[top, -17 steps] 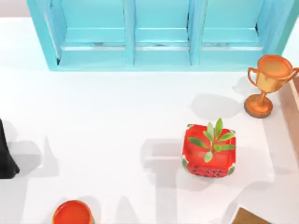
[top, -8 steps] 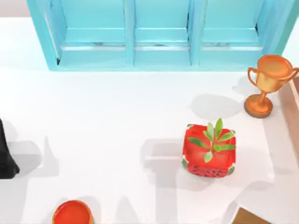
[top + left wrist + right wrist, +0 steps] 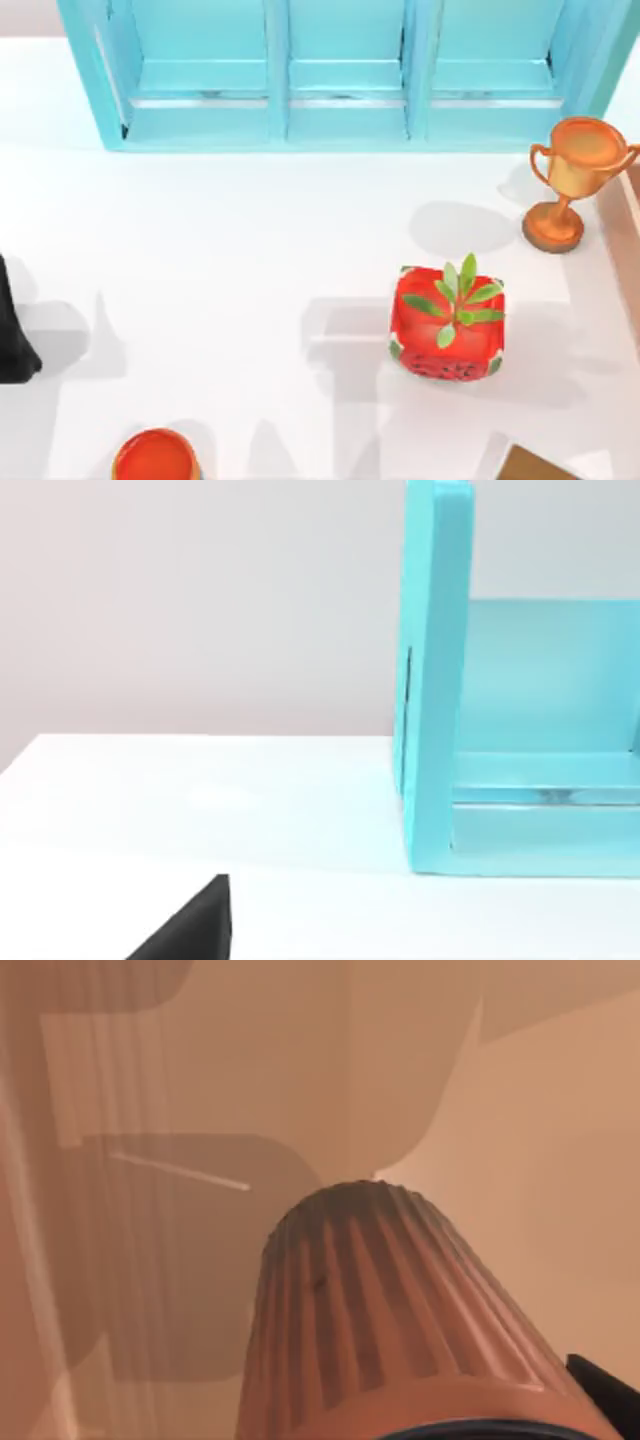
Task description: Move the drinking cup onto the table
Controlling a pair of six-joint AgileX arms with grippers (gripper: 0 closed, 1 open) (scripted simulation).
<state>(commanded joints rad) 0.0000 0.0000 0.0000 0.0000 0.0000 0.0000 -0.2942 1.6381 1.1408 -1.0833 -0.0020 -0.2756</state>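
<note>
Looking down from above, the table [image 3: 230, 250] is a big white flat top. A blue cabinet [image 3: 340, 75] with shelves stands along its far edge. A red watermelon planter [image 3: 447, 325] with green leaves sits toward the right side of the table. An orange trophy cup [image 3: 570, 180] with two handles stands near the right edge, past the planter and closer to the cabinet. A round orange-red bowl [image 3: 155, 457] sits at the near edge, on the left side. A brown flat thing [image 3: 535, 465] pokes in at the near right corner, and a brown strip [image 3: 622, 235] runs along the right edge.

My left arm [image 3: 12, 325] is a dark shape at the left edge of the table, well away from the planter. From its wrist camera the cabinet's side wall stands on the white table, and a black corner [image 3: 190, 925] of the arm's own parts pokes in — I cannot tell if those fingers are apart or together.

From my right wrist camera the drinking cup [image 3: 400, 1310] is very close, with ribbed pinkish-brown sides and a dark rim. Tan-brown surfaces are all around it. A small black piece [image 3: 605, 1385] sits just beside the cup — I cannot tell if the right gripper is holding the cup.
</note>
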